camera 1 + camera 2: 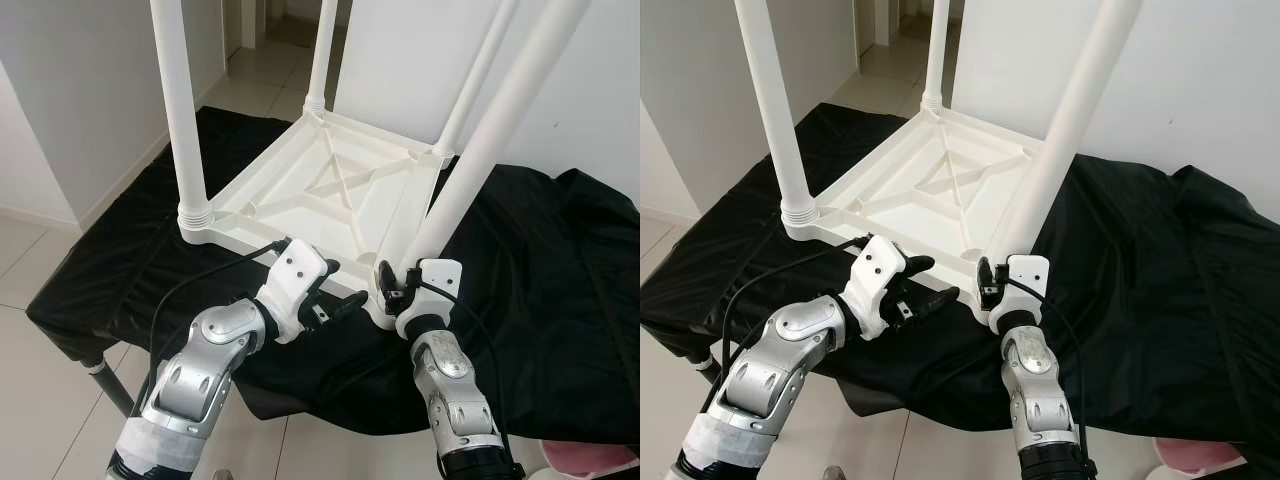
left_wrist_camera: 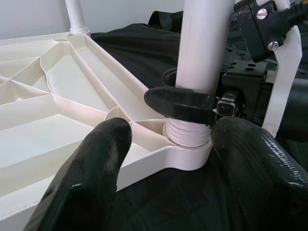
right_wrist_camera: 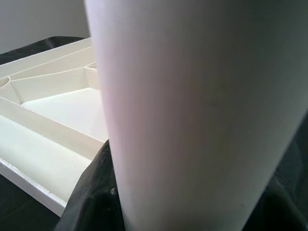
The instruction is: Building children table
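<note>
A white plastic children's table (image 1: pixel 330 190) lies upside down on a black cloth, its legs pointing up. The near right leg (image 1: pixel 490 130) leans slightly in its corner socket, threads showing at the base (image 2: pixel 185 134). My right gripper (image 1: pixel 393 283) is shut on this leg just above the socket; the leg (image 3: pixel 192 106) fills the space between its fingers. My left gripper (image 1: pixel 340 288) hovers open just left of that corner, above the table's near edge, with its fingers (image 2: pixel 103 144) spread on either side of the socket and touching nothing.
The black cloth (image 1: pixel 560 260) covers a low stand with a grey leg (image 1: pixel 110 385). The other white legs (image 1: pixel 180 110) stand in their corners. White walls lie left and behind, tiled floor below, and a pink object (image 1: pixel 590 460) at the bottom right.
</note>
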Controlling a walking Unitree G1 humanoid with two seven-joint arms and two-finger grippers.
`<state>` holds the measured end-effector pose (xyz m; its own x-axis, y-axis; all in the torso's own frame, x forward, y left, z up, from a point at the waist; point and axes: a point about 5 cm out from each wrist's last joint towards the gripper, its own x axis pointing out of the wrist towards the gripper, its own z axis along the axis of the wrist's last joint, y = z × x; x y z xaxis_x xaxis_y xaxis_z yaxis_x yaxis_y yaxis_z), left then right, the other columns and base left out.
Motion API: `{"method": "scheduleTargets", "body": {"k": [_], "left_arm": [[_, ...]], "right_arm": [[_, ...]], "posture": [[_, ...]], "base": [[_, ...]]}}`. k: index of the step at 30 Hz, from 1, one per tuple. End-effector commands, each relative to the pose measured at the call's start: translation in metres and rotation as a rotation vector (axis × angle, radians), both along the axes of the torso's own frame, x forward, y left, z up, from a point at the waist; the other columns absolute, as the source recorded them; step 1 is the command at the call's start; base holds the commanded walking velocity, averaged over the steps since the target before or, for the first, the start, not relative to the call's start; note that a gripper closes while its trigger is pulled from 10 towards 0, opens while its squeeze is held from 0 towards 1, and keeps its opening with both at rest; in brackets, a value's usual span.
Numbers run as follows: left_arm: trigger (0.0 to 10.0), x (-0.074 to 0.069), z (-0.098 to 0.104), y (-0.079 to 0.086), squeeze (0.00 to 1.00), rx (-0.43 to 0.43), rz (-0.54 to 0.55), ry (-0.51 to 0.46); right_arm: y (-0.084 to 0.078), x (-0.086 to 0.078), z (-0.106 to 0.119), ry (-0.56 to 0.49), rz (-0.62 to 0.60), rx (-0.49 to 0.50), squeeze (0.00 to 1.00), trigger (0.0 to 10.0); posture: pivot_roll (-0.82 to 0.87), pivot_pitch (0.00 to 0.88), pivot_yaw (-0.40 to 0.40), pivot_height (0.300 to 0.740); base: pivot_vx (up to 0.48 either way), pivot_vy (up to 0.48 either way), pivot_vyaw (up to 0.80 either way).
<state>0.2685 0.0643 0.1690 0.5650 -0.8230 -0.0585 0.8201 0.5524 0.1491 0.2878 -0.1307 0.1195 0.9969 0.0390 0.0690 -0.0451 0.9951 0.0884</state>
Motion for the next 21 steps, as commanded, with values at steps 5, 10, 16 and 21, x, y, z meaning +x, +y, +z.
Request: {"method": "scheduleTargets", "body": {"k": [5, 10, 16, 21], "left_arm": [[10.0, 0.001, -0.002, 0.0, 0.0, -0.002, 0.061, -0.007], [10.0, -0.001, -0.005, -0.002, 0.0, 0.002, 0.052, 0.001], [10.0, 0.001, -0.003, 0.0, 0.0, 0.005, 0.056, -0.002], [10.0, 0.002, -0.002, 0.002, 0.0, 0.016, 0.051, -0.002]], "right_arm": [[-0.009, 0.0, 0.003, -0.021, 0.024, -0.042, 1.0, 10.0], [-0.015, 0.001, 0.01, -0.063, 0.105, -0.065, 1.0, 10.0], [-0.023, 0.001, 0.01, -0.069, 0.252, -0.049, 1.0, 10.0], [-0.031, 0.002, 0.012, -0.088, 0.395, -0.064, 0.0, 10.0]], "posture": [[0.04, 0.0, -0.103, 0.74], [0.03, 0.0, -0.101, 0.74], [0.04, 0.0, -0.09, 0.74], [0.04, 0.0, -0.08, 0.74]], "base": [[0.0, 0.0, 0.0], [0.0, 0.0, 0.0], [0.0, 0.0, 0.0], [0.0, 0.0, 0.0]]}}
